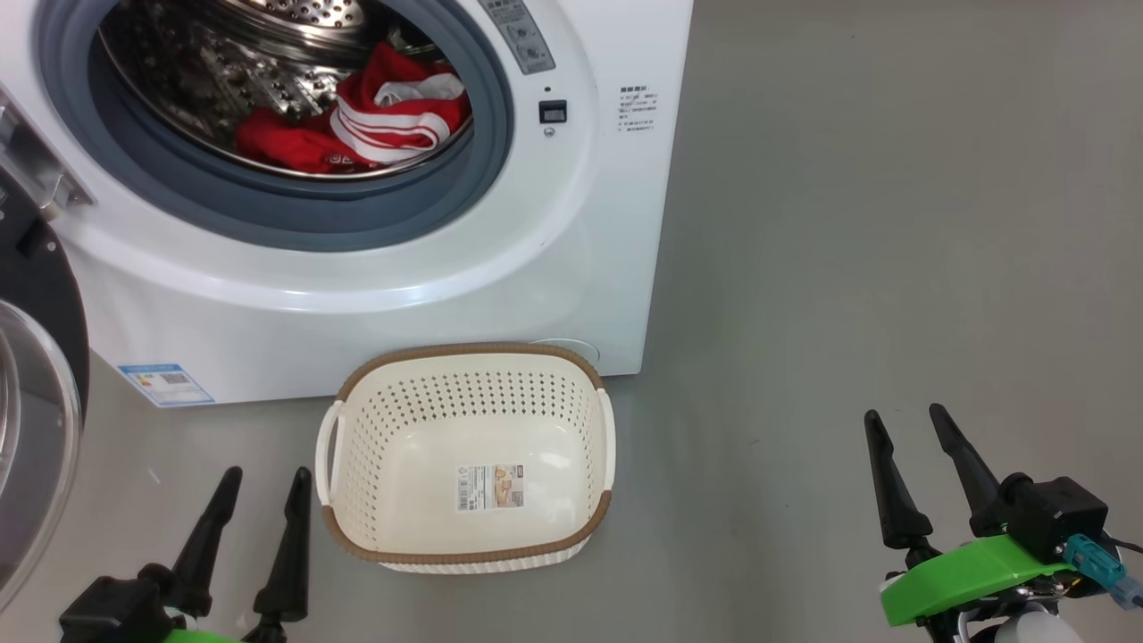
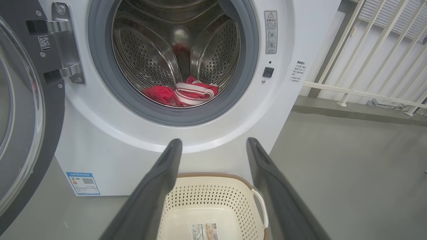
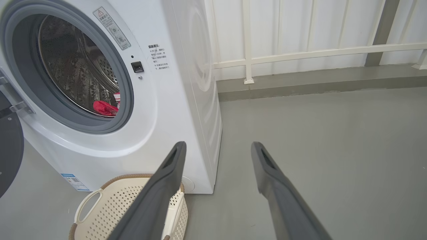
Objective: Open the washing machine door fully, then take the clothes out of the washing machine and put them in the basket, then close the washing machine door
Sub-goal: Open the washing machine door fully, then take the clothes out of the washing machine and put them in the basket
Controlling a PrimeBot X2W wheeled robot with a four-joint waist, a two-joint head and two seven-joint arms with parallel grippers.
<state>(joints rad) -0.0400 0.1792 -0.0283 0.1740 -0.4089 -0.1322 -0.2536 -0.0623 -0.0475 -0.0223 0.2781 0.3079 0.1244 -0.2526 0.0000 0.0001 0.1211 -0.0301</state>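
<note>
Red clothes [image 1: 384, 121] low in washing machine [image 1: 589, 223] drum, sticker [image 1: 489, 487] in cream basket [image 1: 375, 429], left gripper [image 1: 269, 473] and right gripper [image 1: 903, 413] wide, empty

The washing machine [image 1: 571, 223] mouth at 11 o'clock stands open for reaching in. Its door [image 1: 55, 295] sticks out at 9 o'clock, maybe fully swung. The basket [image 1: 464, 349] blocks the floor [image 1: 893, 268] at 12 o'clock.

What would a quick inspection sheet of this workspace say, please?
Surface: smooth grey floor.
Job's things: washing machine door swung open at the left; red clothes lying in the drum of the washing machine; basket empty, on the floor in front.
Clutter: nothing seen.
Grippers: left gripper and right gripper low, fingers open, holding nothing.
Cables: teal connector at the right wrist.
Surroundings: white railing behind the machine.
</note>
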